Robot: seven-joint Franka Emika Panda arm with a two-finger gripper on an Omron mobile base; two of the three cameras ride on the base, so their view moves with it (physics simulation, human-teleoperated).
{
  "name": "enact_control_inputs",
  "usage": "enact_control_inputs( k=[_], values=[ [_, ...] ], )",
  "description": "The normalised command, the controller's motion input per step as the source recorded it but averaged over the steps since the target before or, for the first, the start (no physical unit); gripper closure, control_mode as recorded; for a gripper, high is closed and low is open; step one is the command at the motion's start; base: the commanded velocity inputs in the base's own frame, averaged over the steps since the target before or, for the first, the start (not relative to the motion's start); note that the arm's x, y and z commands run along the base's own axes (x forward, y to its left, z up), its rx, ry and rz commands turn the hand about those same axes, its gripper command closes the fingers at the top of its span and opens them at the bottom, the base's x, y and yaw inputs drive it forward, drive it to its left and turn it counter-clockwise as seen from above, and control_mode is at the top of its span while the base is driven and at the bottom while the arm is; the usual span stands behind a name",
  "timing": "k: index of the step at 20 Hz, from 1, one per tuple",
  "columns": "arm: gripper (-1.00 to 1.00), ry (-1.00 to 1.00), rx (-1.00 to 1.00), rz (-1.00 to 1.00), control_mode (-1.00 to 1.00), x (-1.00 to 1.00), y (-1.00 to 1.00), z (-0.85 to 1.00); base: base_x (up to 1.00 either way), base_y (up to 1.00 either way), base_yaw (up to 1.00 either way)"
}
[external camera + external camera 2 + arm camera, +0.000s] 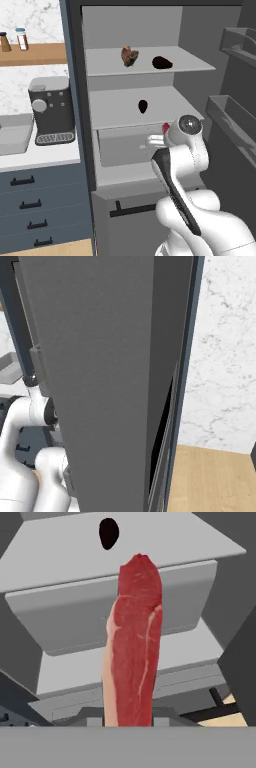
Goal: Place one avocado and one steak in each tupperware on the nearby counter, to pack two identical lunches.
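A long red raw steak (134,647) stands up between the fingers of my gripper (131,719), which is shut on it. In the left base view the gripper (162,134) hangs in front of the open fridge, and only a red tip of that steak (165,128) shows past the wrist. One black avocado (142,106) (108,533) lies on the middle shelf just beyond the held steak. On the top shelf a brownish steak (129,55) lies beside a second avocado (162,62). A light grey tupperware (14,134) sits on the white counter (45,156) at far left.
A dark coffee machine (51,110) stands on the counter between the tupperware and the fridge wall. A grey pull-out drawer (125,146) sits under the middle shelf. Door shelves (235,120) jut out on the right. The fridge door (110,381) blocks the right base view.
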Motion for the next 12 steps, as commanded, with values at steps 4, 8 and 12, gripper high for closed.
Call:
enact_control_inputs(
  k=[4, 8, 12],
  values=[
    [1.00, -0.04, 0.00, 0.06, -1.00, -0.82, 0.00, 0.11, 0.00, 0.00, 0.00],
    [1.00, 0.00, 0.00, 0.00, 1.00, 0.00, 0.00, 0.00, -0.98, 0.05, 0.11],
    [1.00, 0.00, 0.00, 0.00, 1.00, 0.00, 0.00, 0.00, -0.92, 0.39, 0.13]
  ],
)
